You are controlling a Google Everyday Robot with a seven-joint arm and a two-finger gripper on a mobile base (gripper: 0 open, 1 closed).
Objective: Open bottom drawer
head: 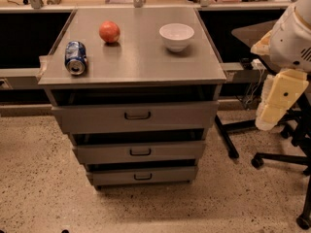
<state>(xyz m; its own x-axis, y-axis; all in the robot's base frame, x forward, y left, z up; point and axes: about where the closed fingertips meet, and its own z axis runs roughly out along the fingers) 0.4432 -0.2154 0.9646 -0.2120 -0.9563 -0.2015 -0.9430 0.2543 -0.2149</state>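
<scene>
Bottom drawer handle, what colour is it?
Dark, nearly black handle on the grey bottom drawer; camera view. The gripper hangs at right.

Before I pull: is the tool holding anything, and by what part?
No: the tool is in view at right, open and empty. The handle of the bottom drawer is free.

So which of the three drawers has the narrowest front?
The bottom drawer, lowest in the stack, nearest the floor; the gripper hangs off to its right.
</scene>
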